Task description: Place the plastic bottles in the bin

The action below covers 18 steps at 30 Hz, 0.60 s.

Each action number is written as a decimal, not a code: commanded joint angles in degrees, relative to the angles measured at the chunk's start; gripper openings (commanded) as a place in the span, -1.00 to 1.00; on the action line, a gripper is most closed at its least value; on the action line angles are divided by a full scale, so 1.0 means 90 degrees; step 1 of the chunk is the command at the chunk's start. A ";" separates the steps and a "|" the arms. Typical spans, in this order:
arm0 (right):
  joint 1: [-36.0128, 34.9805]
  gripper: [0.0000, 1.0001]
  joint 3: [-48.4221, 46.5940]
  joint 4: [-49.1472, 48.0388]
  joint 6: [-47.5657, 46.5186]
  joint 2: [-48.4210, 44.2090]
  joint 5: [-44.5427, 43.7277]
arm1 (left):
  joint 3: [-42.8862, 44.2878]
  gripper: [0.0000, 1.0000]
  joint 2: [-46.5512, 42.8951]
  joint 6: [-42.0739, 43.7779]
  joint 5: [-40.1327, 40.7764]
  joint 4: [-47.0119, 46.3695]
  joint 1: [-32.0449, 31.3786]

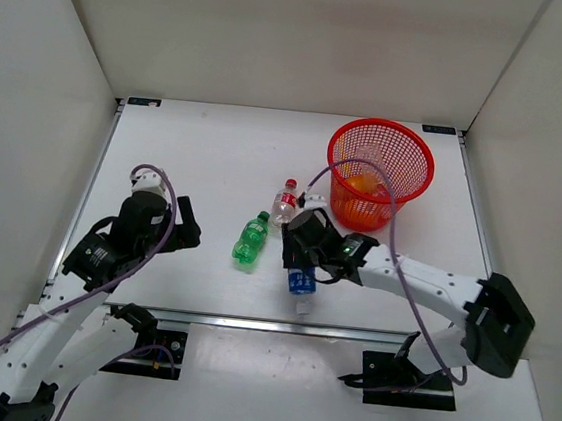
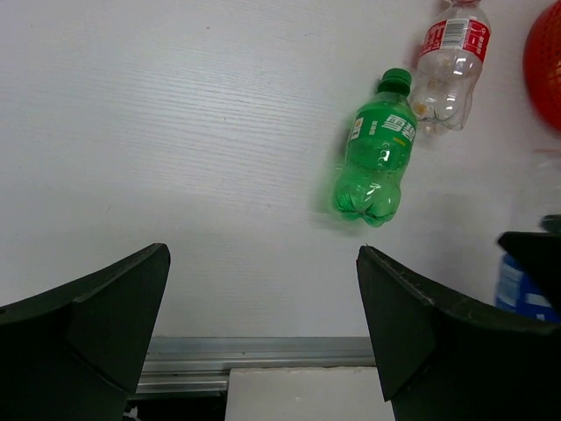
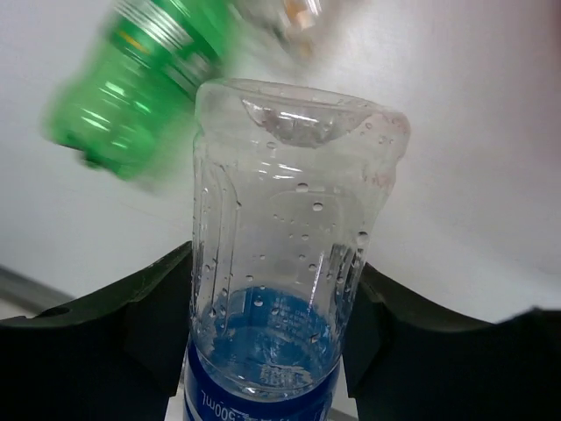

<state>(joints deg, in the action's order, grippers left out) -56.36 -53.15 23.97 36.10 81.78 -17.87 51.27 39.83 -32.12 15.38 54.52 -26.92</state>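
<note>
My right gripper [image 1: 303, 256] is shut on the clear blue-labelled bottle [image 1: 301, 281] near the table's front edge; in the right wrist view the gripper [image 3: 273, 326] clamps that bottle [image 3: 285, 254] on both sides. The green bottle [image 1: 250, 239] lies on the table just left of it and also shows in the left wrist view [image 2: 377, 158]. The clear red-capped bottle [image 1: 284, 203] lies behind it and shows in the left wrist view [image 2: 450, 61]. The red mesh bin [image 1: 408, 149] stands at the back right with orange bottles [image 1: 362, 186] inside. My left gripper [image 1: 184, 225] is open and empty, left of the green bottle.
A metal rail [image 2: 254, 355] runs along the table's front edge below the left gripper [image 2: 263, 298]. White walls enclose the table on the left, back and right. The bin's edge [image 2: 545, 61] shows at the right of the left wrist view.
</note>
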 commanded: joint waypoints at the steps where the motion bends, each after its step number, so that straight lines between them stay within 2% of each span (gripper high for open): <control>1: 0.0236 -0.48 -0.0783 -0.0192 -0.1087 -0.0998 0.0217 | -0.0120 0.97 0.0193 0.0121 -0.0204 -0.0344 0.0051; 4: 0.0713 -0.56 -0.1408 -0.0328 -0.2024 -0.1380 0.0325 | -0.0198 0.98 0.0368 0.0131 -0.0389 -0.0578 0.0071; 6: 0.1453 -0.61 -0.1701 -0.0717 -0.2639 -0.1547 0.0500 | -0.0228 0.97 0.0485 0.0160 -0.0399 -0.0657 0.0090; 10: 0.2812 -0.52 -0.1956 -0.1412 -0.3608 -0.1587 0.0960 | -0.0189 0.97 0.0797 0.0190 -0.0516 -0.0745 0.0100; 12: 0.3573 -0.52 -0.2025 -0.1918 -0.3932 -0.1363 0.1242 | -0.0208 0.98 0.0876 0.0170 -0.0566 -0.0794 0.0168; 16: 0.4318 -0.54 -0.2151 -0.2633 -0.4576 -0.0816 0.1458 | -0.0257 0.97 0.1120 0.0200 -0.0731 -0.0998 0.0120; 17: 0.4473 -0.44 -0.2152 -0.2885 -0.4780 -0.0622 0.1458 | -0.0266 0.97 0.1179 0.0180 -0.0761 -0.1067 0.0120; 18: 0.4552 -0.42 -0.2152 -0.3100 -0.4869 -0.0407 0.1381 | -0.0257 0.97 0.1237 0.0228 -0.0761 -0.1068 0.0139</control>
<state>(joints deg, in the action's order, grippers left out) -17.23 -70.96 4.58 -0.69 74.26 -7.35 49.19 50.30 -30.83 10.24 47.40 -26.02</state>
